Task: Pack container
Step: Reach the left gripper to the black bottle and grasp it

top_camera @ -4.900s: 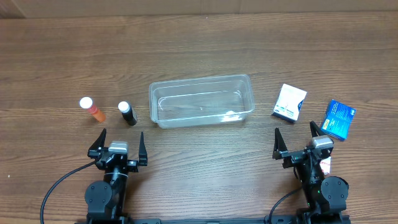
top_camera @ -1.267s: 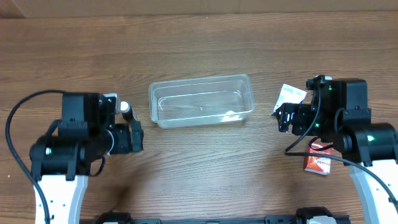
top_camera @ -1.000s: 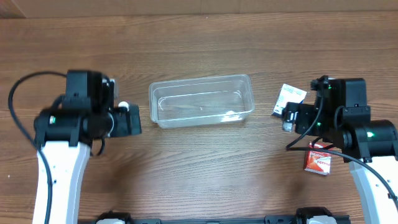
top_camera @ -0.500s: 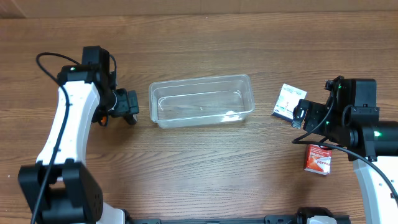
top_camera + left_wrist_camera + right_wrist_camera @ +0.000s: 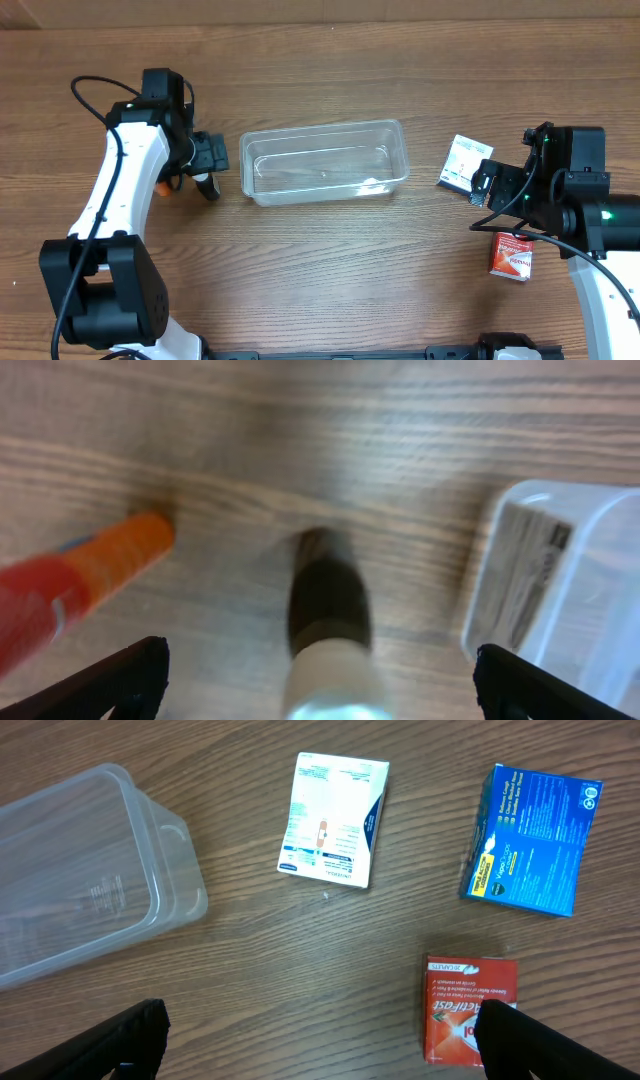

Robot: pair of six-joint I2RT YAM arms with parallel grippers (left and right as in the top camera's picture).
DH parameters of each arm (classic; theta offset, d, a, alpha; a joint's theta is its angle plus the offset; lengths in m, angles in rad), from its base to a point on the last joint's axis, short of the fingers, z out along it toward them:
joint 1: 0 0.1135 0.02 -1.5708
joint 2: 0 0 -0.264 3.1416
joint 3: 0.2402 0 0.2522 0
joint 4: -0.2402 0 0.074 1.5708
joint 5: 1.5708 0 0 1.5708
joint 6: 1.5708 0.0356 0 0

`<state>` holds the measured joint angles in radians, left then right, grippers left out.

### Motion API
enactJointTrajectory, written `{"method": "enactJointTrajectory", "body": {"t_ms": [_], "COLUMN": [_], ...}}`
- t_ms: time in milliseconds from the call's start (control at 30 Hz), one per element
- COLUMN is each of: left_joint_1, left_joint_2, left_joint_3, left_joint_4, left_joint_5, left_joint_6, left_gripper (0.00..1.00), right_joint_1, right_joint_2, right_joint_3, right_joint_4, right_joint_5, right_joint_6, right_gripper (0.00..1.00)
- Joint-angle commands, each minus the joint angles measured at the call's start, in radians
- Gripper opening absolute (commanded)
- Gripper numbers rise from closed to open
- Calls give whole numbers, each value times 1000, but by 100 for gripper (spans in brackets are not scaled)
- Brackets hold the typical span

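Your left pincer point(image 5: 320, 682): tips spread wide, poised over black bottle point(image 5: 328, 610) with white cap, bottle centred between tips. Orange bottle point(image 5: 70, 580) lies beside it on the side away from the tub. Container point(image 5: 323, 162) sits mid-table point(image 5: 320, 290), upright, its left short end near black bottle, not touching. Your right pincer point(image 5: 320, 1030): also wide, gripping nothing, above wood near 3 boxes: white box point(image 5: 333, 818), blue box point(image 5: 532, 840), red box point(image 5: 468, 1008) apart on near side.
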<state>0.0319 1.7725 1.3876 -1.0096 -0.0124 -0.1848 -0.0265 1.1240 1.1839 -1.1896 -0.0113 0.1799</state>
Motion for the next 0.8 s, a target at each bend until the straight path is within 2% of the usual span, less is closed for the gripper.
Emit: {"method": "enactJointTrajectory", "body": {"t_ms": [0,267,400,567,767], "left_joint_1": [-41,-51,-51,-51,-51], "left_joint_2": [54,90,90,90,90], "left_joint_3": [20,20,20,20,24], "left_joint_4": [17,21,14,10,-19], "left_joint_5": [1,1,2,2,1], "left_joint_6": [2,2,2,1,1], "left_gripper": [98,96,82,70,65], "right_joint_1": [-5,-5,-5,-5,-5], "right_joint_2": [-7,-7,-7,-7,-3], "right_joint_3": [28,28,28,28,27], "right_joint_4": [4,3,4,4,4], "right_joint_5": [9,9,9,9,9], "right_joint_6": [4,4,4,4,4], "right_gripper": [100,100,100,100,100]}}
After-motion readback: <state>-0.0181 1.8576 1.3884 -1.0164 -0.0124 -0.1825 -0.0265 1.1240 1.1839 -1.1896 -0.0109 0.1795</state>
